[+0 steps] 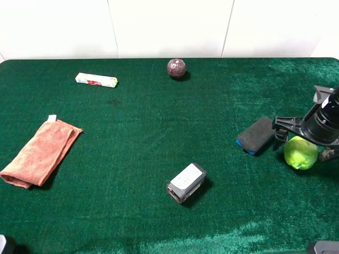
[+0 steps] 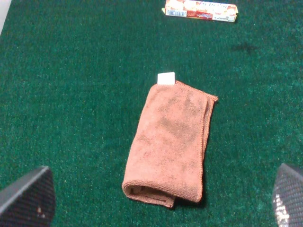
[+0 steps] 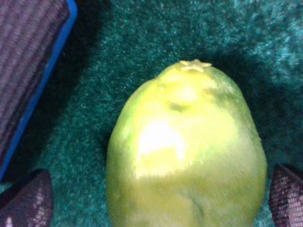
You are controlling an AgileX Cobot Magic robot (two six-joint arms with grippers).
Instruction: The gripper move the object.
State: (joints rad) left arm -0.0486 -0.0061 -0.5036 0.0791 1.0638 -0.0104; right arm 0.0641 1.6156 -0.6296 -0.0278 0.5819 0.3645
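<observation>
The lime-green fruit (image 1: 301, 153) lies on the green cloth at the far right. It fills the right wrist view (image 3: 189, 151), with its small stem star in view at the top of the fruit. My right gripper (image 1: 304, 142) is lowered over it and open. One finger (image 3: 26, 198) stands clear of the fruit on one side; the other finger (image 3: 288, 194) is close to it on the other side. My left gripper (image 2: 158, 201) is open and empty, hovering above a folded orange towel (image 2: 170, 142).
A dark pad with a blue edge (image 1: 256, 135) lies just left of the fruit and shows in the right wrist view (image 3: 26, 71). A dark maroon ball (image 1: 176, 68) sits at the back. A slim white packet (image 1: 96, 80), the towel (image 1: 39, 152) and a grey-black box (image 1: 186, 182) lie elsewhere.
</observation>
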